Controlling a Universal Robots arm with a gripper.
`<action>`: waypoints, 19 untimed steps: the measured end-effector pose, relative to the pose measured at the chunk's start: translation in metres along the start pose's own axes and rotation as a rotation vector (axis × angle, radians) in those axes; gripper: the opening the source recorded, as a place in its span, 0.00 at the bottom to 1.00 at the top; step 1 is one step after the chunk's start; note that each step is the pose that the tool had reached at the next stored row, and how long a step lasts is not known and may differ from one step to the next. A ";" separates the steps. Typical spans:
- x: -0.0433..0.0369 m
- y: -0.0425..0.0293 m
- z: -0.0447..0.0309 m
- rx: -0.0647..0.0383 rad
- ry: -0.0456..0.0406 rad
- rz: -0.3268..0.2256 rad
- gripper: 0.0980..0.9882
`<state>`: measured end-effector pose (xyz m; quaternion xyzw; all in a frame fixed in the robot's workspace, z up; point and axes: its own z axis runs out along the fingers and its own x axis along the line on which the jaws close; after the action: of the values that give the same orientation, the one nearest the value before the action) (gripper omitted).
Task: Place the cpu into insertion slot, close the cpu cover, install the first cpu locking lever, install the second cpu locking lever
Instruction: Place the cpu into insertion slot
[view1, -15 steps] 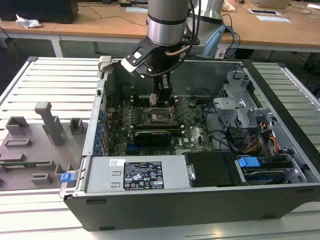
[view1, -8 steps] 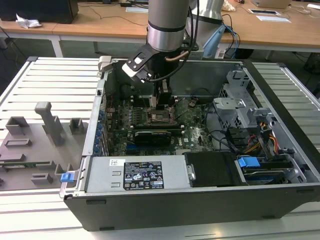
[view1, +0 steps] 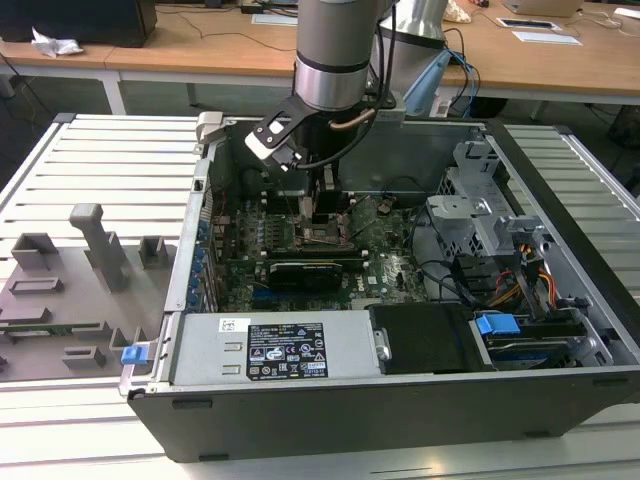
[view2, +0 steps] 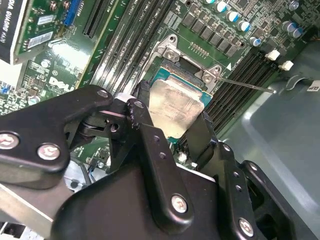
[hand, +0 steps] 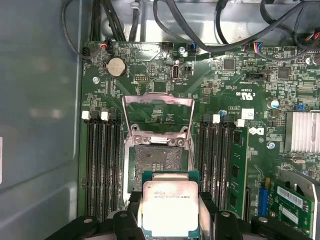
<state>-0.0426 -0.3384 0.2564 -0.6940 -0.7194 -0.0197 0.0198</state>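
My gripper (hand: 170, 204) is shut on the cpu (hand: 170, 217), a small square chip with a silver-grey top, gripped by two opposite edges between black fingers (view2: 145, 120). The chip hangs over the near edge of the insertion slot (hand: 157, 159), whose dark pin field lies bare in the green motherboard (hand: 150, 80). The cpu cover (hand: 157, 100), a silvery frame with a square cut-out, is swung open beyond the socket. In the second wrist view the cpu (view2: 175, 106) sits tilted just off the socket frame (view2: 172, 50). The exterior view has the gripper (view1: 325, 215) low inside the case over the socket (view1: 322, 238).
Memory slots (hand: 100, 165) flank the socket on both sides. A thin metal lever (view2: 245, 86) sticks out beside the socket. A black graphics card (view1: 305, 272) lies in front of the socket, and a power supply (view1: 270, 350) and drive bay (view1: 500, 330) fill the case front. Cables (hand: 215, 40) run along the board's far edge.
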 end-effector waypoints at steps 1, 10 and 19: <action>0.0005 0.0003 0.0022 0.000 0.0000 0.000 0.49; 0.0027 0.0011 0.0163 0.000 -0.0002 0.000 0.49; 0.0059 0.0026 0.0296 0.002 0.0000 0.000 0.49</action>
<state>-0.0403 -0.3307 0.2271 -0.6940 -0.7194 -0.0189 0.0205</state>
